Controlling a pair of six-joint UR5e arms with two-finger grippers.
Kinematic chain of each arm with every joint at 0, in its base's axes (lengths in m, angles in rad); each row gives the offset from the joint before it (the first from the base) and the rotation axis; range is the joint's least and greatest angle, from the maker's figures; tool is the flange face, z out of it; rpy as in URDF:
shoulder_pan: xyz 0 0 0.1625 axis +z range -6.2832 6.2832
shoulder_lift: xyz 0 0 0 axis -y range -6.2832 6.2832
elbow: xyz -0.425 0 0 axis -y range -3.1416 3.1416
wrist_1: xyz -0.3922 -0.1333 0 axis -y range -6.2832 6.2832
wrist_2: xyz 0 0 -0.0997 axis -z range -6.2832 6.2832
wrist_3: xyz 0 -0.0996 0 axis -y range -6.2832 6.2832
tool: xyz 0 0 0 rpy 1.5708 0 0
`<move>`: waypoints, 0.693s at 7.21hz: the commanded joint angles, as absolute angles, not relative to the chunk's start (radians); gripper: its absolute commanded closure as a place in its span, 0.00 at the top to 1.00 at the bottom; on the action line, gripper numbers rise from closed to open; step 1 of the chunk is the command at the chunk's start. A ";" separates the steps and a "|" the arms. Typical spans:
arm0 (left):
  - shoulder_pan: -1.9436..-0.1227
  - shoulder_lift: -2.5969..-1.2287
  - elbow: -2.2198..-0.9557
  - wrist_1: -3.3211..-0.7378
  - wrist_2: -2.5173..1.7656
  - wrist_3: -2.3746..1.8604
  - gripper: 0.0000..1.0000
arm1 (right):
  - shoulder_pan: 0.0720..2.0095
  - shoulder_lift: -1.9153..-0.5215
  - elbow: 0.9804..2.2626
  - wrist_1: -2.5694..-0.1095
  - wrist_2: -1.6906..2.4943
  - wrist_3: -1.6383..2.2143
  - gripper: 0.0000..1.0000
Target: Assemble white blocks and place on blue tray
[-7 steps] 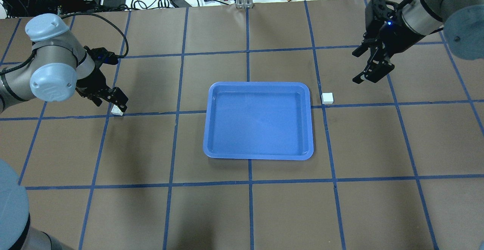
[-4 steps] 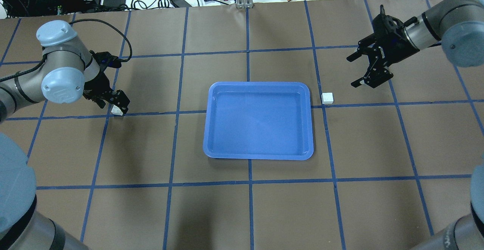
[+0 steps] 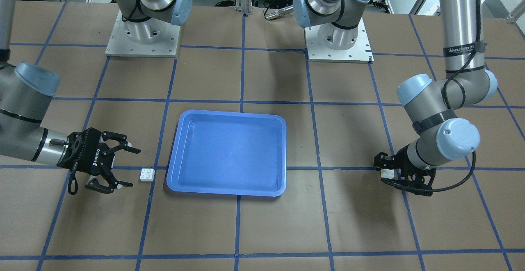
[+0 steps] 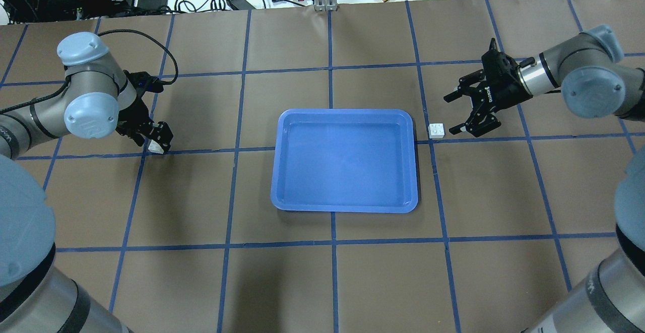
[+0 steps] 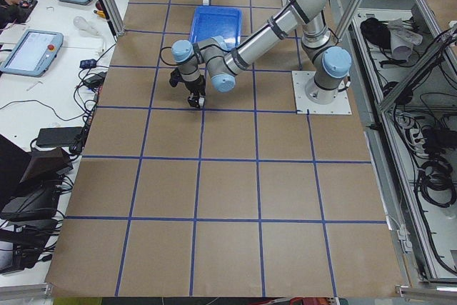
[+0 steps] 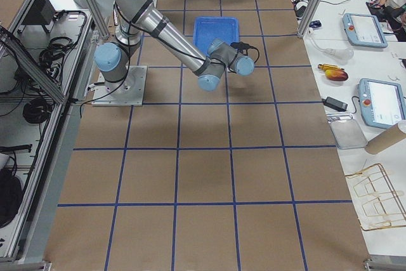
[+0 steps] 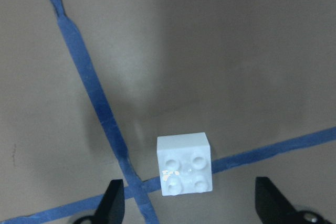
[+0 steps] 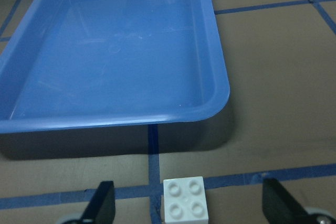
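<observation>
Beside the blue tray (image 4: 344, 161), on the side toward the robot's right, I have the first white block (image 4: 436, 131) lying studs up on the brown table (image 4: 322, 282). It lies just off the tray's rim, toward its far end, with a sliver of table between them. Just beyond that block, away from the tray, the right gripper (image 4: 452, 114) sits low and points back toward the tray, its fingers (image 4: 456, 130) spread wide. My right wrist feed shows the block centred between the two fingertips, with a clear gap on either side and the tray's rounded corner right behind it. Well off the tray's opposite side, the second white block (image 4: 155, 146) rests studs up on a crossing of blue tape lines (image 4: 201, 150), beneath the left gripper (image 7: 191, 205). On the left wrist feed those fingers (image 7: 113, 203) also stand apart, one to each side of the block and neither touching it. Both blocks are on the table, separate, with the tray between them.
</observation>
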State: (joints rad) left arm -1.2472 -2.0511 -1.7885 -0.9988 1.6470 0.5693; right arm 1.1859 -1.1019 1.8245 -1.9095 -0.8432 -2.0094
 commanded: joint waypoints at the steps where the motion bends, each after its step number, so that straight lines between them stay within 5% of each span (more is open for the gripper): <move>1: -1.247 -2.062 -1.784 -0.997 1.649 0.563 0.60 | 1.186 -1.059 1.858 -1.980 -0.838 -2.006 1.00; 3: -1.247 -2.062 -1.779 -0.999 1.651 0.561 0.43 | 1.186 -1.045 1.864 -1.980 -0.830 -2.005 0.99; 4: -1.247 -2.060 -1.778 -0.999 1.649 0.561 0.15 | 1.186 -1.037 1.861 -1.980 -0.833 -1.997 0.95; 5: -1.247 -2.057 -1.776 -1.000 1.651 0.561 0.00 | 1.187 -1.038 1.859 -1.980 -0.834 -1.985 0.86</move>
